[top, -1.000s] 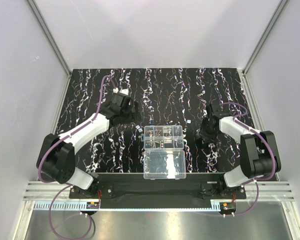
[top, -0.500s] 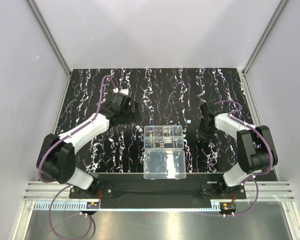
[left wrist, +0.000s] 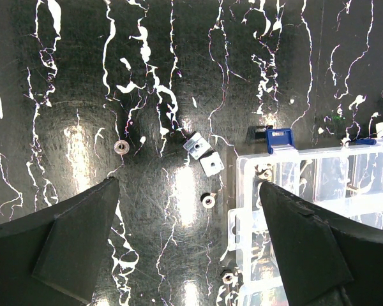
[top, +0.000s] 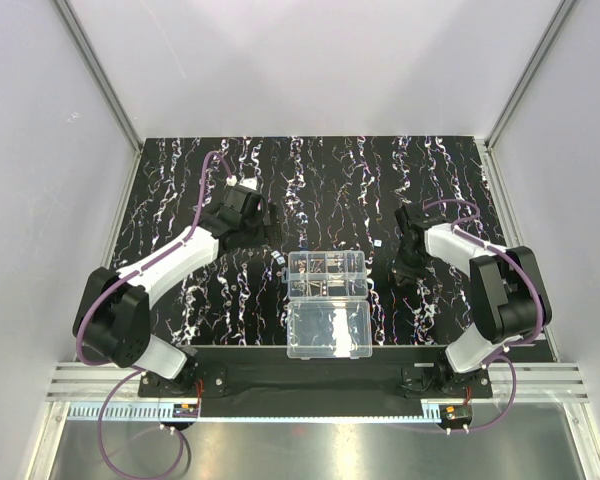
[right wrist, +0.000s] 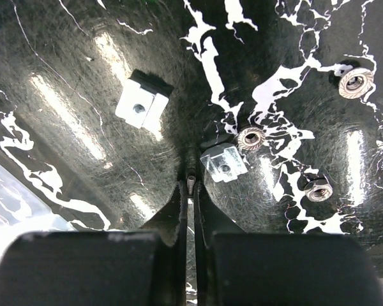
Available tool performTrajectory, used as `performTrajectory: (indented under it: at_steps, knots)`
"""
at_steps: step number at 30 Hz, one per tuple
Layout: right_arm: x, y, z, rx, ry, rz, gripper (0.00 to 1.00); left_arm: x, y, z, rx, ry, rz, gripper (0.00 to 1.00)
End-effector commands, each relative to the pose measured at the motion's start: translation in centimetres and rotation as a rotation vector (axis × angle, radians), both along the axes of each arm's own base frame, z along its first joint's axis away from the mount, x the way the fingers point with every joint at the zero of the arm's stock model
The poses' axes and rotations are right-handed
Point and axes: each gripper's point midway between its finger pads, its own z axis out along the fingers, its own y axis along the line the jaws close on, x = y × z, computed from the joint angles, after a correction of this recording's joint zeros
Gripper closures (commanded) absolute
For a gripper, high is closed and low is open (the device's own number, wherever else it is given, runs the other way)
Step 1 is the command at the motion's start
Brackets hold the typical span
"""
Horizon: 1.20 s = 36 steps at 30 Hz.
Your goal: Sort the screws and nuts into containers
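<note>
We take the black mat (top: 310, 180), streaked white and purple, as our landmark. Behind its far edge stands a plain pale back wall (top: 310, 60). A left wall (top: 40, 200) and a right wall (top: 580, 180) of the same pale grey close in its sides. From the mat's far corners a left post (top: 97, 72) and a right post (top: 527, 72) of aluminium slant upward where the walls meet. Along the mat's near edge we see a ridged aluminium rail (top: 80, 382), then a thin bright strip (top: 310, 413), and nearest of all a sheet of brushed metal (top: 310, 450). Close above the mat we see soft light patches (left wrist: 76, 150) glinting on its finely scratched surface.
</note>
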Motion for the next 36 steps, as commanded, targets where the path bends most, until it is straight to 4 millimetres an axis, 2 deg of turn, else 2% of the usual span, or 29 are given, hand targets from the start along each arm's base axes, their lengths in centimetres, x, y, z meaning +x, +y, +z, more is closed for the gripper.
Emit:
performTrajectory:
  at_steps: [1, 5, 6, 8, 9, 11, 12, 15, 19, 21, 24, 27, 33, 36]
  knots:
    - [-2.2, 0.0, -2.3, -0.033, 0.097, 0.007, 1.0, 0.6, -0.6, 0.9, -0.018, -0.034, -0.016, 0.01]
    - [-1.4, 1.0, -0.7, -0.009, 0.064, 0.03, 1.0, 0.6, -0.6, 1.3, -0.022, -0.04, -0.015, 0.01]
    - [-0.4, 1.4, 0.5, 0.005, 0.027, 0.033, 1.0, 0.7, -0.5, 1.5, -0.023, -0.045, -0.012, 0.01]
    - [0.2, 2.0, 2.0, 0.015, 0.0, 0.052, 1.0, 0.6, -0.4, 2.1, -0.027, -0.055, -0.01, 0.01]
    - [1.4, 2.5, 3.6, 0.029, -0.05, 0.061, 1.0, 0.6, -0.3, 2.4, -0.026, -0.062, -0.009, 0.01]
    - [2.1, 3.5, 5.0, 0.039, -0.083, 0.095, 1.0, 0.5, -0.2, 3.1, -0.034, -0.077, -0.004, 0.01]
    - [3.2, 4.2, 6.2, 0.05, -0.121, 0.109, 1.0, 0.5, -0.1, 3.3, -0.036, -0.081, -0.005, 0.01]
    - [4.5, 6.5, 7.8, 0.071, -0.158, 0.174, 1.0, 0.3, 0.6, 4.0, -0.045, -0.097, 0.01, 0.01]
    - [5.7, 10.6, 8.2, 0.108, -0.172, 0.274, 1.0, 0.1, 1.5, 4.6, -0.056, -0.114, 0.03, 0.01]
    - [5.8, 13.0, 7.9, 0.125, -0.163, 0.336, 1.0, 0.1, 1.9, 4.8, -0.055, -0.12, 0.039, 0.01]
    - [5.7, 15.5, 7.2, 0.139, -0.151, 0.392, 1.0, -0.1, 2.2, 5.0, -0.051, -0.125, 0.043, 0.01]
    - [5.7, 16.3, 6.4, 0.131, -0.132, 0.41, 1.0, -0.2, 2.4, 5.0, -0.052, -0.126, 0.048, 0.01]
    - [5.3, 17.2, 6.1, 0.129, -0.118, 0.438, 0.99, -0.2, 2.4, 4.8, -0.054, -0.125, 0.048, 0.01]
    - [5.3, 17.3, 6.2, 0.123, -0.115, 0.449, 0.8, -0.1, 2.4, 4.8, -0.059, -0.125, 0.046, 0.01]
